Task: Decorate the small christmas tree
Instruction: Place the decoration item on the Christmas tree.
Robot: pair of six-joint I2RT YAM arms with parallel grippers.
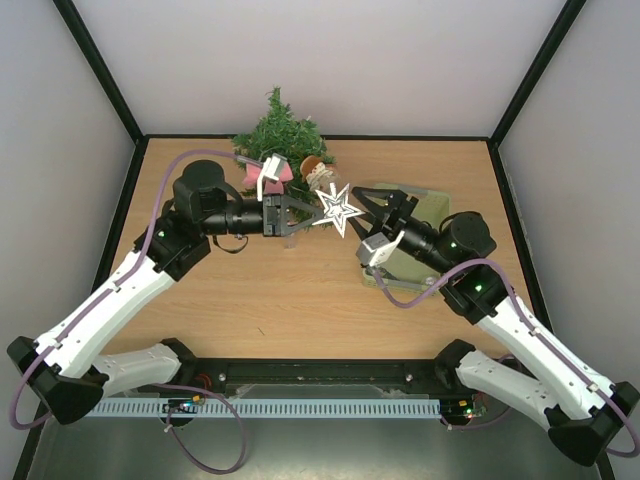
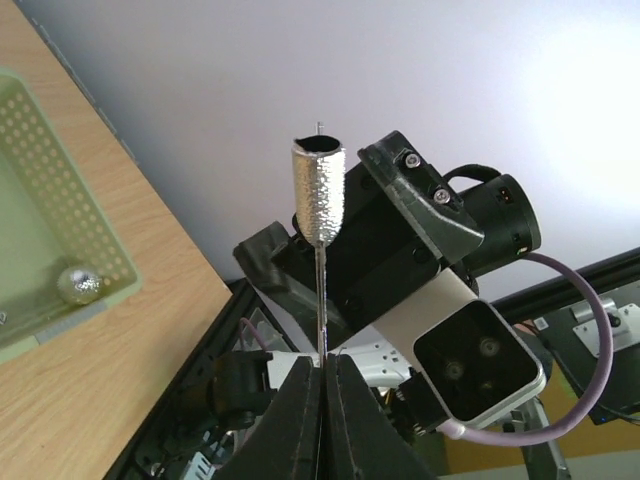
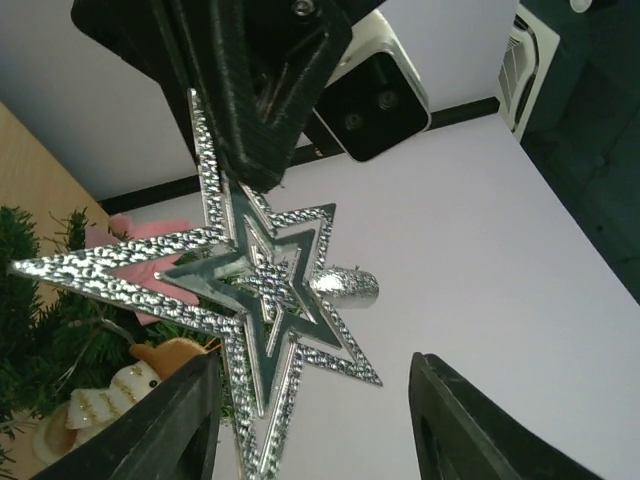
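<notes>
The small christmas tree point(image 1: 280, 132) stands at the back centre of the table, dark green and bushy. A pink bow point(image 1: 268, 172) and a snowman figure point(image 1: 318, 176) hang on its front. My left gripper point(image 1: 316, 218) is shut on the edge of a silver star topper point(image 1: 338, 210), held in the air in front of the tree. The left wrist view shows the star edge-on point(image 2: 321, 290), its silver tube point(image 2: 319, 195) above my left gripper point(image 2: 322, 362). My right gripper point(image 3: 315, 400) is open, its fingers point(image 3: 175, 420) on either side of the star's point(image 3: 255, 290) lower point.
A pale green perforated basket point(image 1: 432, 205) lies under the right arm, right of the tree; a silver ball point(image 2: 80, 284) rests inside it point(image 2: 60, 200). Tree branches point(image 3: 40, 320) and the snowman point(image 3: 120, 390) lie just behind the star. Black frame posts edge the table.
</notes>
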